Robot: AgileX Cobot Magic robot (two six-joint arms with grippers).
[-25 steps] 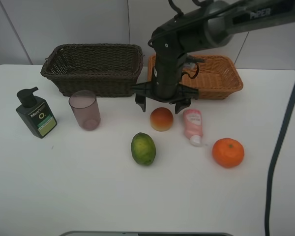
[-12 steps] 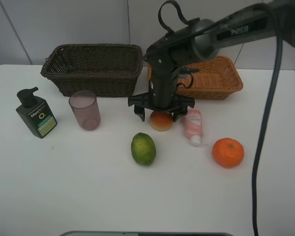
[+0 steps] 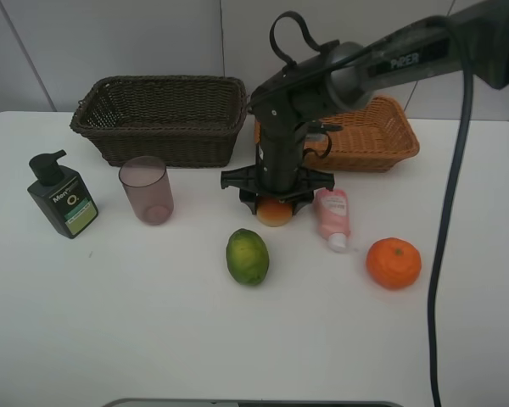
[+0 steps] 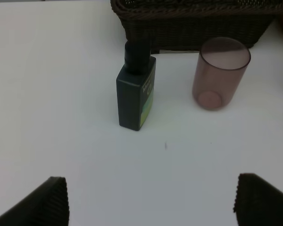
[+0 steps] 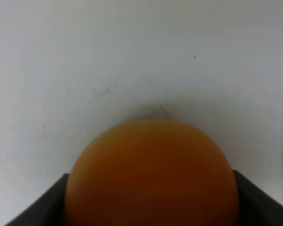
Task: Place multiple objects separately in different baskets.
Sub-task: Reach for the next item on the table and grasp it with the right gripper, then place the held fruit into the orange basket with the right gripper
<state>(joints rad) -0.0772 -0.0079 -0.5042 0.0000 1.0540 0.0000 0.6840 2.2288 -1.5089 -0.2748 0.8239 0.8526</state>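
Note:
My right gripper has come down over the red-orange peach-like fruit on the white table, in front of the two baskets. In the right wrist view the fruit fills the gap, and both fingers press against its sides. The dark brown basket stands at the back left, the light tan basket at the back right. The left gripper hangs open above bare table, short of the dark green pump bottle and mauve cup. The left arm does not show in the exterior view.
A green lime lies just in front of the peach. The pink tube lies close to the peach's right and the orange further right. Bottle and cup stand at the left. A black cable hangs at the right.
The right gripper dropped from above the peach down around it, and its wide-spread fingers closed in on the fruit. Everything else stayed put.

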